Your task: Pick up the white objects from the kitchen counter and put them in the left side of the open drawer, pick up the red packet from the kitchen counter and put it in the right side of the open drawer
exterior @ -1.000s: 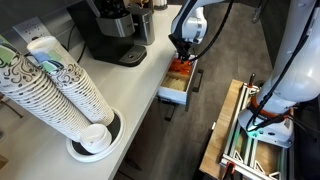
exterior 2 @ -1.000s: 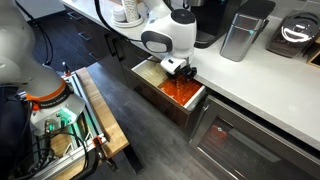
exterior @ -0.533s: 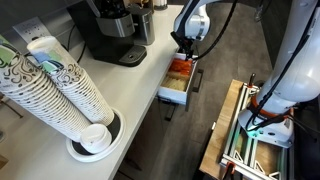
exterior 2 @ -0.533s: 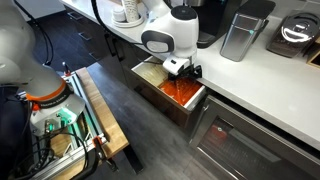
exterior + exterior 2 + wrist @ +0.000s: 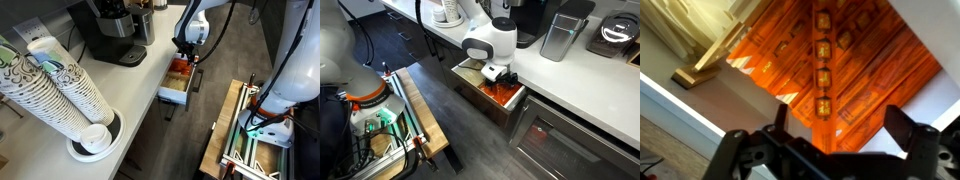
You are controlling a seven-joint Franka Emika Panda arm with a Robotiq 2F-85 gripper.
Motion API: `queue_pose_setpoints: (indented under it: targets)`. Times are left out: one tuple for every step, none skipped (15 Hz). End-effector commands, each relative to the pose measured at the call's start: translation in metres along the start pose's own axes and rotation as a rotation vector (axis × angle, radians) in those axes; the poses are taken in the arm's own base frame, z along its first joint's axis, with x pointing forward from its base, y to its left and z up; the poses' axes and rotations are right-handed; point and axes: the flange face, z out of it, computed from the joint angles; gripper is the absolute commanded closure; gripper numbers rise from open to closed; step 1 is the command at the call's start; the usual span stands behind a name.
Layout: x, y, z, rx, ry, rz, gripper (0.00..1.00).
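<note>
My gripper (image 5: 185, 57) (image 5: 503, 76) hangs open over the open drawer (image 5: 172, 98) (image 5: 480, 100), which is pulled out from under the kitchen counter (image 5: 125, 85) (image 5: 585, 90). In the wrist view the gripper (image 5: 844, 125) has its two dark fingers spread wide with nothing between them. Just beneath them the red packet (image 5: 823, 75), a long orange-red stick with repeated labels, lies on the heap of orange packets (image 5: 875, 60) in one section. The adjoining section holds pale yellow packets (image 5: 710, 40). I see white objects on the counter.
A black coffee machine (image 5: 110, 30) and tall stacks of paper cups (image 5: 60, 90) stand on the counter. A metal canister (image 5: 560, 35) stands near the drawer. A wooden table stands on the floor beside the drawer.
The jaws have opened wide above the orange section of the drawer. The arm has shifted only slightly over the drawer.
</note>
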Motion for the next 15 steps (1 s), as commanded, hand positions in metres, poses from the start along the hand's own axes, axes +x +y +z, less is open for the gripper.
queue_pose_setpoints:
  targets:
    - [0.003,0.002,0.012,-0.042,0.000,0.009,0.32]
    - [0.003,0.002,0.014,-0.047,-0.001,0.013,0.42]
    - [0.002,0.003,0.015,-0.054,-0.005,0.014,0.50]
    - [0.002,0.003,0.017,-0.057,-0.007,0.016,0.58]
    - [0.001,0.003,0.017,-0.059,-0.014,0.018,0.65]
    - [0.000,0.003,0.017,-0.059,-0.020,0.021,0.72]
    - [-0.002,0.003,0.015,-0.055,-0.035,0.025,0.81]
    - [-0.004,0.002,0.014,-0.054,-0.050,0.031,0.88]
    - [-0.006,0.001,0.011,-0.050,-0.075,0.043,0.93]
    - [-0.009,0.000,0.010,-0.048,-0.094,0.054,0.94]
    - [-0.011,-0.001,0.009,-0.045,-0.109,0.061,0.96]
    - [-0.013,-0.002,0.009,-0.041,-0.117,0.066,0.98]
    - [-0.014,-0.003,0.009,-0.032,-0.110,0.070,0.68]
    - [-0.014,-0.004,0.008,-0.028,-0.121,0.074,0.68]
    - [-0.015,-0.006,0.005,-0.014,-0.129,0.076,0.61]
